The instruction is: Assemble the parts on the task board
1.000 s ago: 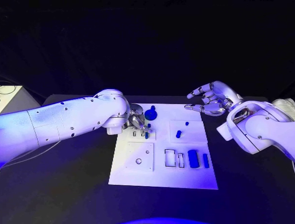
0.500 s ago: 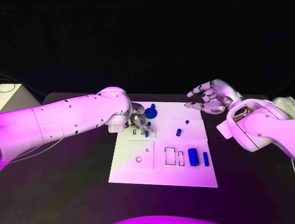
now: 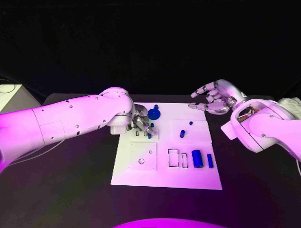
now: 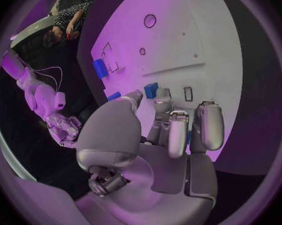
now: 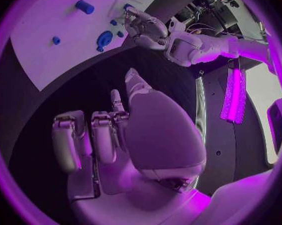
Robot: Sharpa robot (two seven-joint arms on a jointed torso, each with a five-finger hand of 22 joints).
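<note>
My left hand (image 3: 140, 124) pinches a small blue peg (image 3: 150, 136) at the board's (image 3: 167, 178) ten o'clock; it seems light, stiff and slippery. My right hand (image 3: 214, 99) hovers curled, empty.

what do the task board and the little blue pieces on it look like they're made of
Task board: likely rigid plastic or painted sheet, matte white; flat, with crisp cut slots and holes, no glare.
Blue pieces: probably moulded or printed plastic; uniform saturated colour, blocky and round shapes, dull sheen. Too small to be sure.

Bathed in magenta light from above; glared off the flat white rectangular task board (image 3: 165, 178); black beyond; bent edges in wrist views.
</note>
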